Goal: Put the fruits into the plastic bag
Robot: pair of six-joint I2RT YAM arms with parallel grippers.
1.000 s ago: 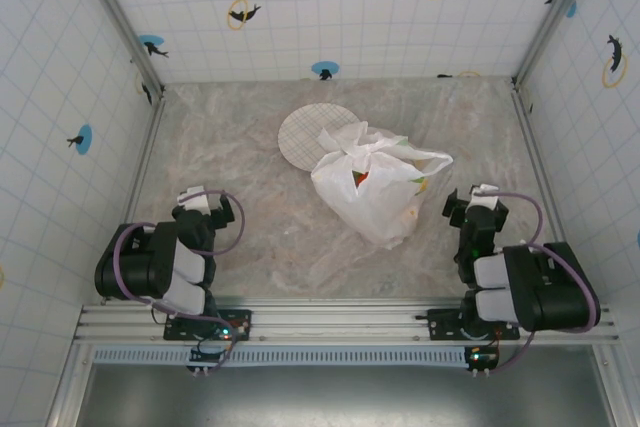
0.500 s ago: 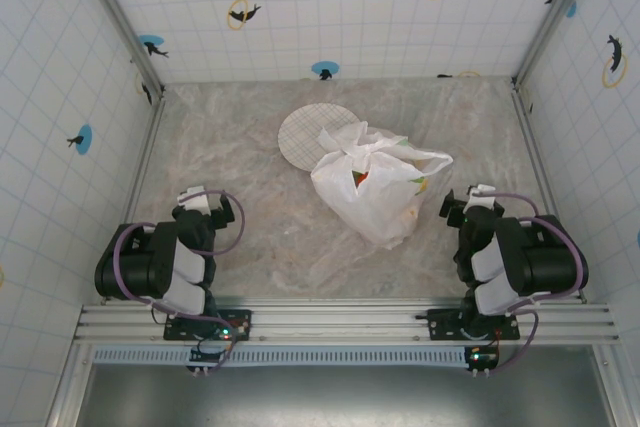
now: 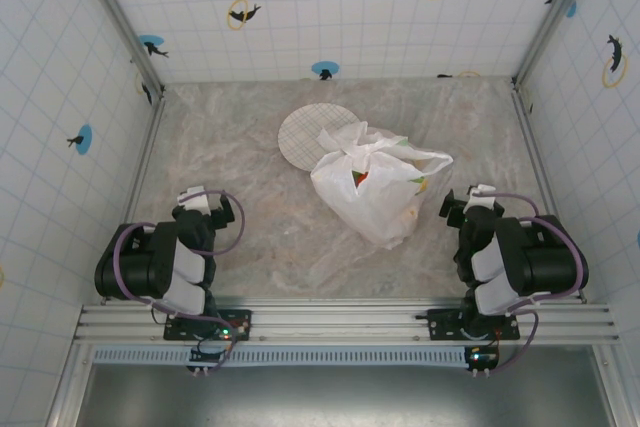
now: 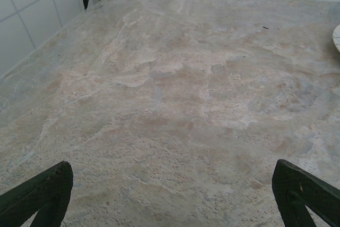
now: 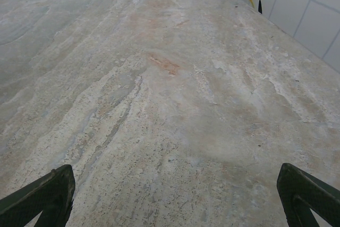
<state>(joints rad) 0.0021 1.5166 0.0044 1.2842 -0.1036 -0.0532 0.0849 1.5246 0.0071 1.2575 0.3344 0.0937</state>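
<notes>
The plastic bag (image 3: 375, 187) lies crumpled at mid-table, white with printed citrus slices. Through its mouth and skin I make out fruits: a red and green one (image 3: 360, 179) and an orange tint (image 3: 408, 213); the others are hidden inside. My left gripper (image 3: 205, 205) rests low at the near left, well clear of the bag, open with nothing between its fingers (image 4: 48, 190). On the near right, just beside the bag, my right gripper (image 3: 472, 205) is also open and empty, its fingertips (image 5: 305, 192) spread wide over bare table.
A round white grid-patterned plate (image 3: 305, 132) lies behind the bag, partly covered by it; its edge (image 4: 337, 38) shows in the left wrist view. Tiled walls enclose the marble table (image 3: 240, 157) on three sides. An aluminium rail (image 3: 340, 322) runs along the near edge.
The right arm's rear links have drawn in closer to its gripper, which shifted slightly left. The left arm, the bag and the plate have not moved.
</notes>
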